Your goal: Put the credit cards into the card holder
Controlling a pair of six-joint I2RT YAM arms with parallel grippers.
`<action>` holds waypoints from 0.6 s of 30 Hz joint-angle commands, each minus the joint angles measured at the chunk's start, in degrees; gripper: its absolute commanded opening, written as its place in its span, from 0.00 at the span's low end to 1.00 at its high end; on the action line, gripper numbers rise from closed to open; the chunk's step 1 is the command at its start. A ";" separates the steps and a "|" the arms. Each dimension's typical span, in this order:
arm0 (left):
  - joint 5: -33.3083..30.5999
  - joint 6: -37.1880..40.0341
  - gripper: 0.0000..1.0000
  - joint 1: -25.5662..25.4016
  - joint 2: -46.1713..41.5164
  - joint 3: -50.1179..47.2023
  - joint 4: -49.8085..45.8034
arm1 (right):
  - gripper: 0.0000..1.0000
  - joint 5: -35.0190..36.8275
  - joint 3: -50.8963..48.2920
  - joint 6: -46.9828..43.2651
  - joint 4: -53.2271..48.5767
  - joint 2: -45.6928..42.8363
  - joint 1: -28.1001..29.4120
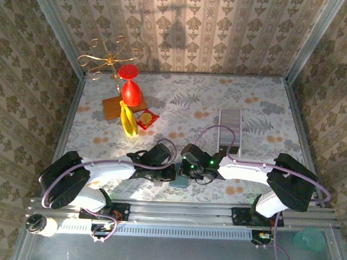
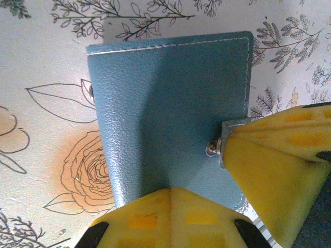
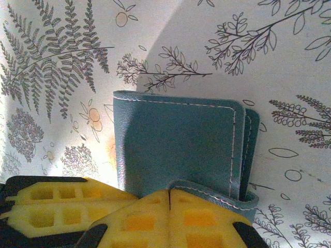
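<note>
The card holder (image 2: 170,103) is a small teal leather wallet with white stitching, lying on the floral tabletop between the two arms (image 1: 181,180). My left gripper (image 2: 172,190) is shut, its tips pinching the holder's near edge where the cover ridges up. My right gripper (image 3: 169,192) is shut on the holder's snap flap, which curls up into its tips. The right fingers (image 2: 269,170) show beside the metal snap (image 2: 211,149). The left fingers (image 3: 62,206) lie at the holder's lower left corner. A pale ribbed rectangle (image 1: 230,128), possibly a rack, lies behind the right arm.
At the back left stand a gold wire rack (image 1: 107,61), a red goblet-like shape (image 1: 129,85), a yellow object (image 1: 128,119), a wooden board (image 1: 112,108) and a red-yellow packet (image 1: 147,118). Papered walls close three sides. A metal rail (image 1: 181,210) runs along the near edge.
</note>
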 commanded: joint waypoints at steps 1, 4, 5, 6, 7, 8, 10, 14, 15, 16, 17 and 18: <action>-1.15 1.36 0.00 -0.48 0.29 -0.75 -3.60 | 0.00 -2.04 0.01 -0.19 -3.37 1.85 0.09; -1.15 1.36 0.00 -0.40 0.33 -0.72 -3.68 | 0.00 -2.79 -0.46 -0.18 -2.49 0.96 0.09; -1.14 1.38 0.00 -0.34 0.31 -0.73 -3.63 | 0.00 -2.90 -0.68 -0.19 -2.12 0.59 0.08; -1.15 1.36 0.00 -0.38 0.34 -0.72 -3.68 | 0.00 -2.92 -0.86 -0.35 -1.89 0.18 0.08; -1.15 1.39 0.00 -0.37 0.34 -0.72 -3.68 | 0.00 -2.86 -0.99 -0.40 -1.66 -0.31 0.08; -1.15 1.41 0.00 -0.38 0.30 -0.72 -3.68 | 0.00 -2.80 -1.14 -0.51 -1.61 -0.68 0.08; -1.06 1.35 0.00 -0.34 0.38 -0.63 -3.68 | 0.00 -2.80 -1.60 -0.49 -0.94 -1.32 -0.01; -1.06 1.59 0.00 -0.35 0.50 -0.37 -3.84 | 0.00 -3.38 -2.40 0.06 0.73 -1.45 -0.18; -1.06 1.59 0.00 -0.34 0.55 -0.37 -3.84 | 0.00 -3.88 -2.41 0.08 0.92 -1.27 -0.18; -1.06 1.59 0.00 -0.35 0.59 -0.38 -3.88 | 0.00 -4.01 -2.36 0.10 1.00 -1.03 -0.18; -1.06 1.59 0.00 -0.40 0.60 -0.37 -3.86 | 0.00 -4.05 -2.22 0.13 0.81 -0.79 -0.27; -1.05 1.54 0.00 -0.34 0.53 -0.37 -3.94 | 0.00 -3.88 -2.23 0.13 0.54 -0.72 -0.27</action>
